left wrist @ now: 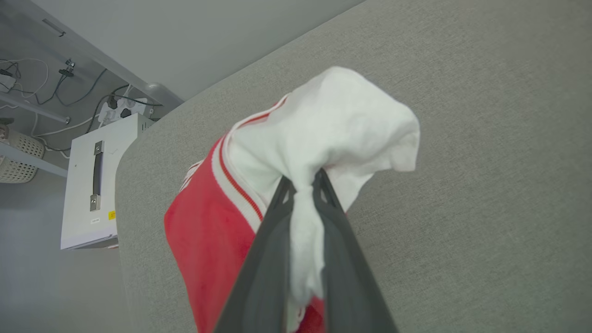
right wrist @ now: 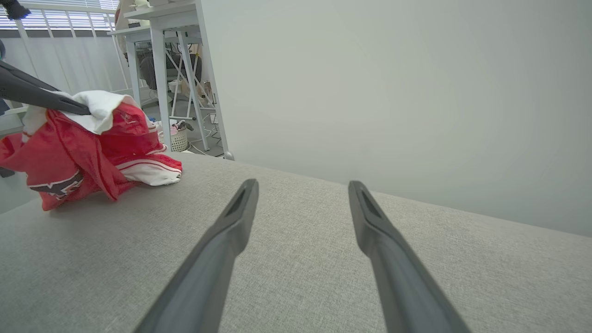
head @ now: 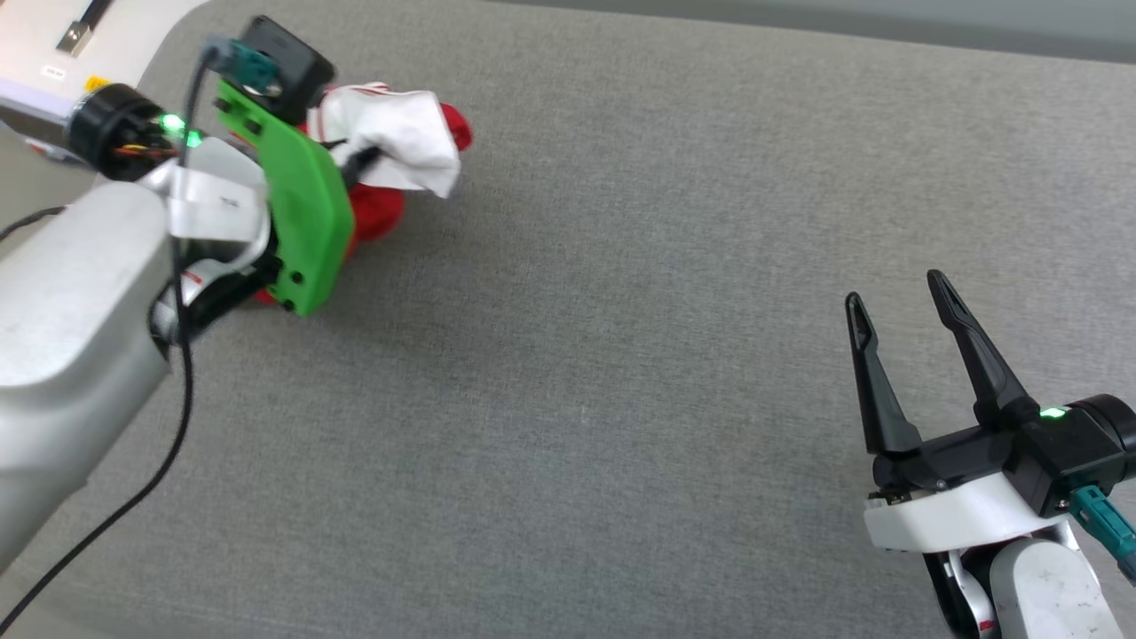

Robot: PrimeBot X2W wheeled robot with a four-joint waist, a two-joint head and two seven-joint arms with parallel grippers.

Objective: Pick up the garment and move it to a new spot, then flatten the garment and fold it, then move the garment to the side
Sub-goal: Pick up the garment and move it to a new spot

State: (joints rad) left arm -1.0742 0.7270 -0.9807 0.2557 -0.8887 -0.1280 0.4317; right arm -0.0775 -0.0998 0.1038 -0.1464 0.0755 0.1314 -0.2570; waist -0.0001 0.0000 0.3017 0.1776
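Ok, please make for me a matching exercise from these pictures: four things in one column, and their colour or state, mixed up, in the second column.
Column one:
1. left claw
2. right claw
3. shirt
4. table

Column two:
A. grey, cloth-covered
B. open, holding nothing
C. shut on white cloth
D. red and white, crumpled

Pairs: 1-C, 2-B, 3-D, 4-A.

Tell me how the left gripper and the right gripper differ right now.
The left gripper is shut on the garment's white cloth; the right gripper is open and holds nothing. The left gripper is at the table's far left; the right gripper hangs near right, apart from the garment. Both have long dark fingers.
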